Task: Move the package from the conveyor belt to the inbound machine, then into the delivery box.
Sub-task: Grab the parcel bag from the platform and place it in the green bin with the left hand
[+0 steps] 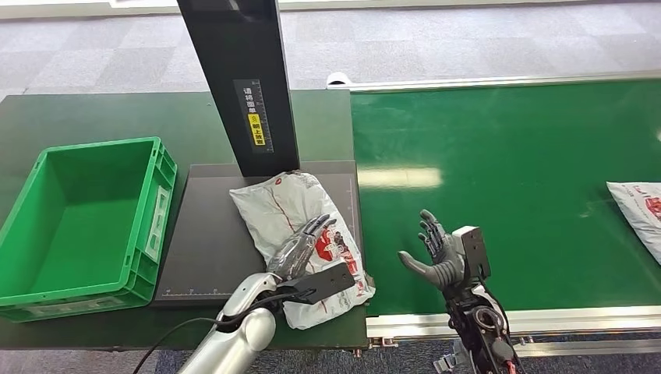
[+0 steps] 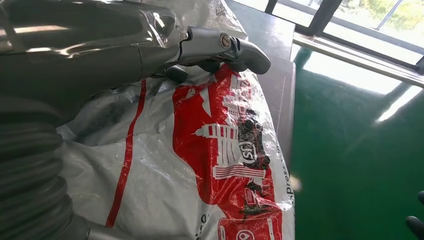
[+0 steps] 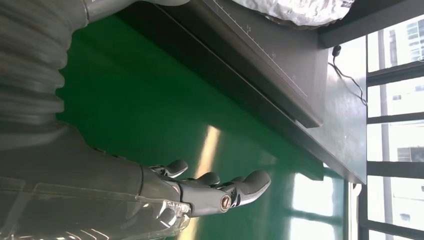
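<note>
A white plastic package [image 1: 288, 206] with red print lies on the dark plate of the inbound machine [image 1: 206, 234], under its black column [image 1: 242, 78]. My left hand [image 1: 304, 245] rests on top of the package with its fingers stretched out along it. In the left wrist view the fingers reach over the package's red print [image 2: 220, 150]. My right hand [image 1: 435, 253] hovers open over the green conveyor belt [image 1: 507, 156], fingers spread, holding nothing. The right wrist view has that hand [image 3: 215, 190] above the belt, beside the plate's edge [image 3: 280, 75].
An empty green crate [image 1: 160, 195] stands left of the machine plate. A second white package [image 1: 639, 206] lies at the belt's right edge. The belt's metal rail [image 1: 546, 319] runs along the near side.
</note>
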You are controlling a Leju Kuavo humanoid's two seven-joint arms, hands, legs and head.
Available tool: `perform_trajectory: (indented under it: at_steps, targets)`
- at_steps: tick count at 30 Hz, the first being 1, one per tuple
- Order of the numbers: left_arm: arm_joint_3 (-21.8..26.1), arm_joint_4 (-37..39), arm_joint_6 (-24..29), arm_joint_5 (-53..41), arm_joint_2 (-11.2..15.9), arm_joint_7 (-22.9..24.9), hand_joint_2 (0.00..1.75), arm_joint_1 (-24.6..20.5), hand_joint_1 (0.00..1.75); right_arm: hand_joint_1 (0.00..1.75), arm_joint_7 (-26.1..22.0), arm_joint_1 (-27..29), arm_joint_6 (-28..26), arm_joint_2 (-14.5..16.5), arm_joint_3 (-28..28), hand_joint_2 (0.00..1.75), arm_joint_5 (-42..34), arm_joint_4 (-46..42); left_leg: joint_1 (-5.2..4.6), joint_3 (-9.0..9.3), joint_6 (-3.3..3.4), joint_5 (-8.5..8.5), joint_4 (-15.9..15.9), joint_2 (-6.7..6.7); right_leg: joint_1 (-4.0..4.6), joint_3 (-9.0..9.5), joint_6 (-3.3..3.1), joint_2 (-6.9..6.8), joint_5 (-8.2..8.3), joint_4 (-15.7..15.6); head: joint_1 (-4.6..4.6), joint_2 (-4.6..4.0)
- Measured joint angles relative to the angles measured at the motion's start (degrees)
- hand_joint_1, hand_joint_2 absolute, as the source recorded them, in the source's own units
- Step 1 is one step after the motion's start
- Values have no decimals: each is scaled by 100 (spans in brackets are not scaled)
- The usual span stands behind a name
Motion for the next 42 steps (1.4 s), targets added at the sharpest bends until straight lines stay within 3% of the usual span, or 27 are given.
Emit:
perform_trajectory:
  at_steps: [1, 4, 5, 6, 9, 12, 20, 25, 27, 31, 37, 42]
  targets:
    - [1, 28, -5, -5, -5, 7, 175, -14, 12, 0, 7, 15, -4, 0, -3, 175, 1, -13, 0, 0, 0, 0, 0, 0, 0, 0, 0, 0, 0, 0, 0, 0]
    - [13, 110, -38, -1, -23, 33, 175, -41, 131, 0, 24, 53, -15, 0, -8, 175, 2, -48, 0, 1, 0, 0, 0, 0, 0, 1, 0, 0, 0, 0, -1, 0]
    - [26, 137, -53, 12, -30, 40, 175, -46, 161, 0, 29, 64, -16, 0, -9, 175, 2, -59, 0, 1, 0, 0, 0, 0, 0, 1, 0, 0, 0, 0, -1, 0]
    - [44, 160, -66, 25, -36, 46, 175, -49, 167, 0, 36, 72, -16, 0, -9, 175, 3, -66, 0, 1, 0, 0, 0, 0, 0, 1, 0, 0, 0, 0, -1, 0]
    - [102, 209, -98, 50, -54, 51, 175, -53, 167, 0, 63, 83, -16, 1, -10, 175, 4, -74, 0, 1, 0, 0, 0, 0, 0, 1, 0, 0, 0, 0, -1, 0]
    - [152, 243, -111, 51, -69, 50, 175, -61, 144, 0, 76, 83, -15, 3, -10, 175, 3, -74, 0, 2, 0, 0, 0, 0, 0, 3, 0, 0, 0, 0, 0, 0]
    - [190, 271, -108, 50, -74, 31, 175, -102, 136, 0, 117, 82, 13, 14, -10, 175, -15, -77, 0, 4, 0, 0, 0, 0, 0, 4, 0, 0, 0, 1, 0, 0]
    - [204, 271, -55, 65, -77, 23, 175, -101, 171, 0, 118, 82, 28, 17, -12, 175, -17, -96, 0, 3, 0, 0, 0, 0, 0, 4, 0, 0, 0, 1, 0, 0]
    - [226, 265, 56, 117, -77, -61, 175, -93, 175, 0, 117, 83, 34, 17, -12, 175, -20, -109, 0, 3, 0, 0, 0, 0, 0, 4, 0, 0, 0, 1, 0, 0]
    - [293, 92, 607, 328, -66, -574, 175, 36, 175, 0, 100, 104, 56, 13, -20, 175, -49, -173, 0, 2, 0, 0, 0, 0, 0, 2, 0, 1, 0, 1, 0, 0]
    - [404, -710, 1756, 1189, -49, -1837, 175, 300, 175, 0, -45, 140, 65, -38, -42, 175, -151, -341, 1, -2, 0, 0, 0, -1, 0, -1, 0, 0, 0, 1, -1, 0]
    - [442, -1218, 1925, 1370, -25, -2003, 175, 446, 175, 0, -97, 138, 49, -79, -78, 175, -161, -451, 0, -3, 0, 0, 0, -2, 0, 0, 1, 0, -1, 0, 0, 0]
